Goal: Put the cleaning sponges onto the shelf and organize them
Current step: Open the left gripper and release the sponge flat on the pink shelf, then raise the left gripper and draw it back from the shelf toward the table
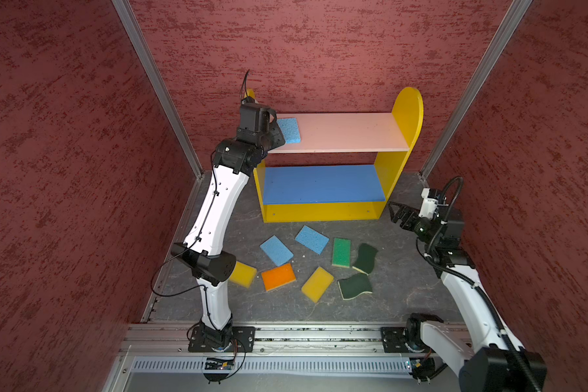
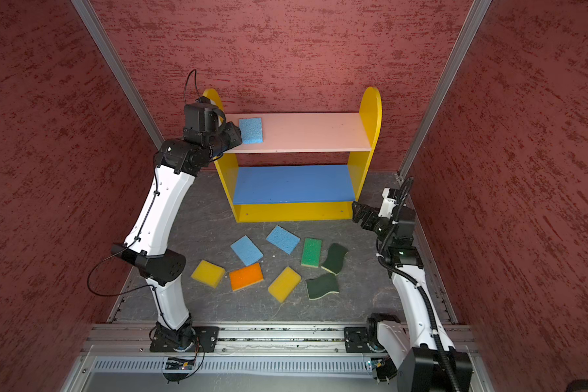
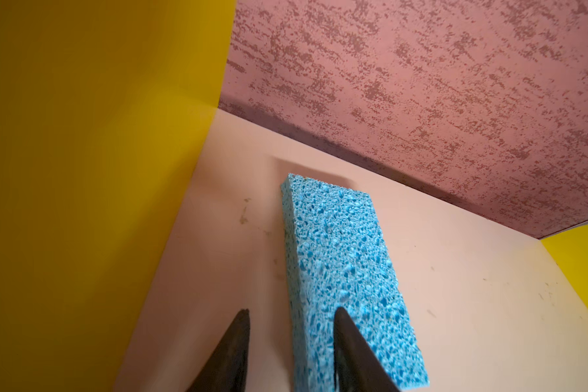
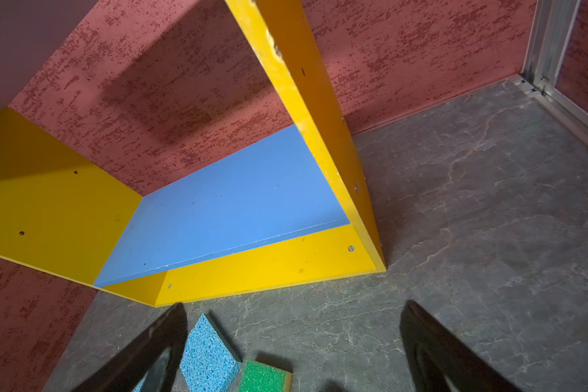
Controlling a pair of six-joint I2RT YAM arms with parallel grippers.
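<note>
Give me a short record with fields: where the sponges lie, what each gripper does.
shelf: yellow sides, three levels
pink board: one light blue sponge, flat, near its left end
blue board: nothing on it
floor: eight sponges: two light blue, two yellow, one orange, one bright green, two dark green
left gripper: open, at that sponge
right gripper: open, empty, beside the shelf's right panel

Reads as robotics lab test cell: walled by red textured panels (image 1: 319, 51), framed with aluminium corner posts (image 1: 159, 88), fitted with arm-mounting base rail (image 1: 319, 334).
</note>
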